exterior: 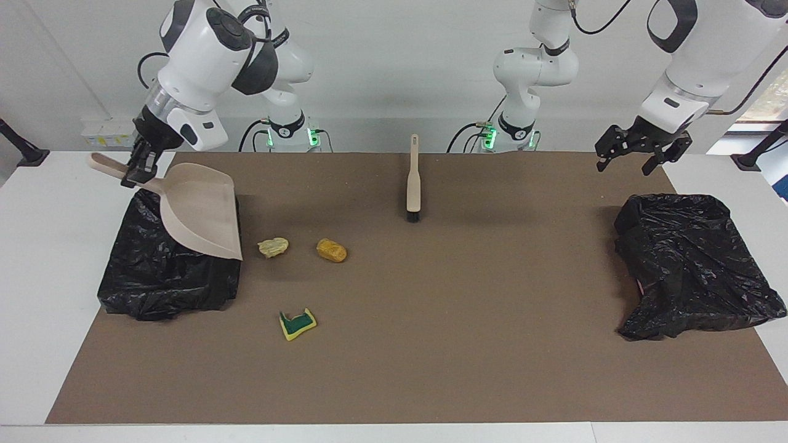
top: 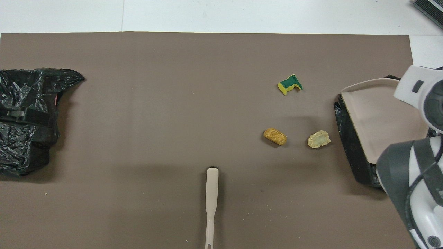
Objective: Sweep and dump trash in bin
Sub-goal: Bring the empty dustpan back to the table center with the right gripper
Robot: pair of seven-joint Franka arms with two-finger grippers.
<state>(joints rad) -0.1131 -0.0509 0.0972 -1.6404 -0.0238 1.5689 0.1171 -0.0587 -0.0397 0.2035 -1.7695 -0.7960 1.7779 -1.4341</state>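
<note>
Three pieces of trash lie on the brown mat: a pale yellow lump [exterior: 273, 247] [top: 319, 139], an orange-brown lump [exterior: 331, 250] [top: 274, 136] and a yellow-and-green sponge piece [exterior: 297, 324] [top: 290, 84]. My right gripper [exterior: 138, 167] is shut on the handle of the beige dustpan [exterior: 200, 212] [top: 380, 121]. It holds the pan tilted, mouth down, over the black bin [exterior: 166, 271] [top: 349, 145] at the right arm's end. The pan's inside looks empty. My left gripper [exterior: 625, 165] is open and empty in the air, high over the table beside the other bin.
The beige brush [exterior: 413, 184] [top: 211, 204] lies on the mat near the robots, bristles pointing away from them. A second black bin [exterior: 689, 264] [top: 24, 117] stands at the left arm's end. The brown mat [exterior: 468, 344] covers the white table.
</note>
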